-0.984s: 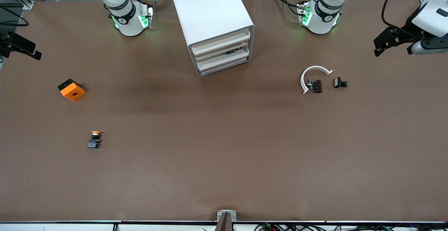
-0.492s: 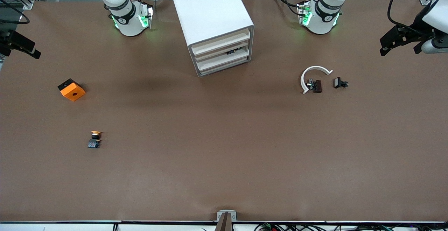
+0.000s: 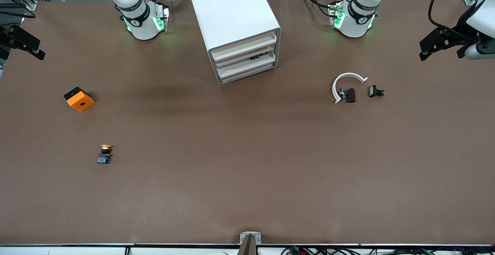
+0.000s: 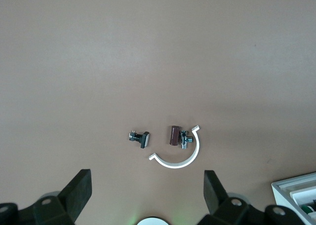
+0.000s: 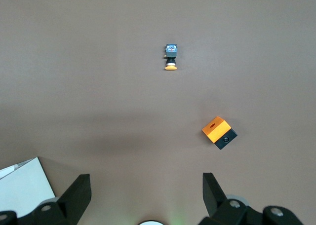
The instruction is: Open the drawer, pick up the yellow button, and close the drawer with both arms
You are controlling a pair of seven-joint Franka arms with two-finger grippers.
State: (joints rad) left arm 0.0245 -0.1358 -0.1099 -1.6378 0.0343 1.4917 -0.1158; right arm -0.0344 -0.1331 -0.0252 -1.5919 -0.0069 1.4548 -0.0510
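The white cabinet (image 3: 232, 11) stands between the two arm bases, its three drawers facing the front camera. The top drawer (image 3: 244, 43) sits pushed in. The button (image 3: 104, 154), orange cap on a black body, lies on the table toward the right arm's end; it also shows in the right wrist view (image 5: 171, 57). My left gripper (image 3: 441, 45) hangs open and empty over the left arm's end of the table, its fingers wide apart in the left wrist view (image 4: 147, 184). My right gripper (image 3: 23, 44) is open and empty over the right arm's end (image 5: 146, 185).
An orange block (image 3: 79, 99) with a black hole lies farther from the front camera than the button (image 5: 219, 132). A white C-shaped ring (image 3: 347, 80), a brown piece (image 3: 350, 95) and a black clip (image 3: 376, 91) lie toward the left arm's end (image 4: 180, 158).
Both grippers have drifted slightly outward toward their ends of the table. The cabinet, button and other parts have not moved.
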